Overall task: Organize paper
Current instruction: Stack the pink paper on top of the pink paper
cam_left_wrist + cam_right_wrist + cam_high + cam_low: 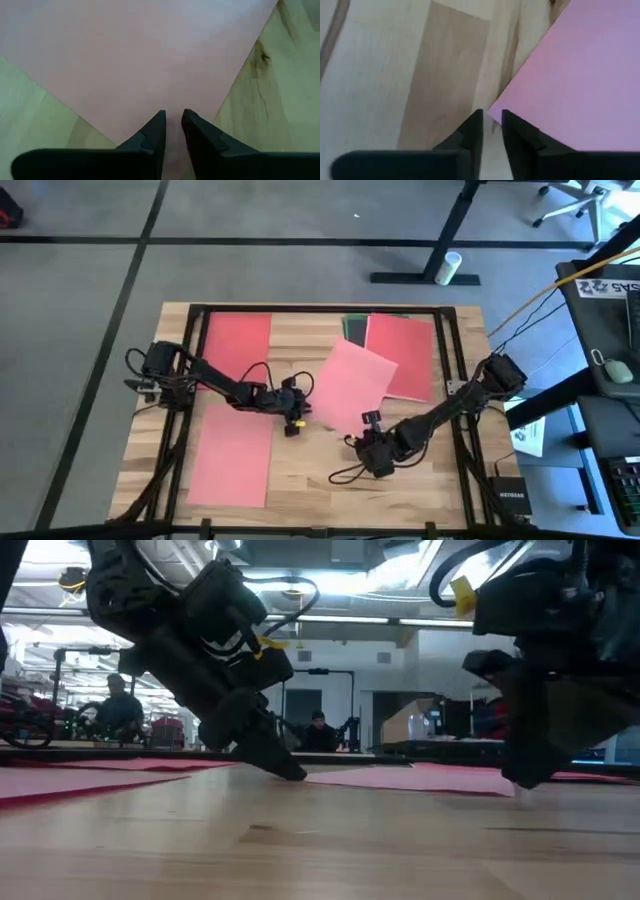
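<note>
1. At the table's left side lie two red sheets, one at the far left [237,338] and one at the near left [232,456], both flat and square to the edges.
2. The left gripper [297,412] is down at the left corner of the tilted pink sheet [352,385] in the middle. In its wrist view the fingers [155,137] stand nearly together, with only a thin slit between them, over that sheet's corner [140,65]. Whether paper is actually pinched I cannot tell.
3. The right gripper [368,438] sits at the pink sheet's near corner, fingers [474,131] likewise almost closed at the paper's tip [580,75].
4. To do this step well, I judge both tips should press or nip lightly and move together, turning the sheet square without buckling it.
5. Farther right, a red sheet [400,355] overlaps a dark green sheet [352,330].
6. Readable writing: a small black box [508,497] off the table's right corner seems to read "NETGEAR". The white printed sheet [527,436] near it is illegible.
</note>
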Robot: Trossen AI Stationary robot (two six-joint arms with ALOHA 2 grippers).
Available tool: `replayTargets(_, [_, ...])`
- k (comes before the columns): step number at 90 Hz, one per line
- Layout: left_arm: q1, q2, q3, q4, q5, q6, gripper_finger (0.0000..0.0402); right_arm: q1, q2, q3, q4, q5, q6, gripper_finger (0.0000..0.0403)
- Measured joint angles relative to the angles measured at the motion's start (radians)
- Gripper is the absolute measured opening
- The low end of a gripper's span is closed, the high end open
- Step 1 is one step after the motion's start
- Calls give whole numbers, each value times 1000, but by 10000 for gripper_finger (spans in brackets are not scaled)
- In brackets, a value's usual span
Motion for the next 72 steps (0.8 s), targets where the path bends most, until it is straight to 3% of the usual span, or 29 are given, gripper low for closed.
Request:
replayTargets(22, [0,0,-1,1,2,0,56,0,53,3,24,20,0,147])
replayTargets(72, [-1,1,-2,-1,5,1,56,-18,75,-1,34,256,32,152])
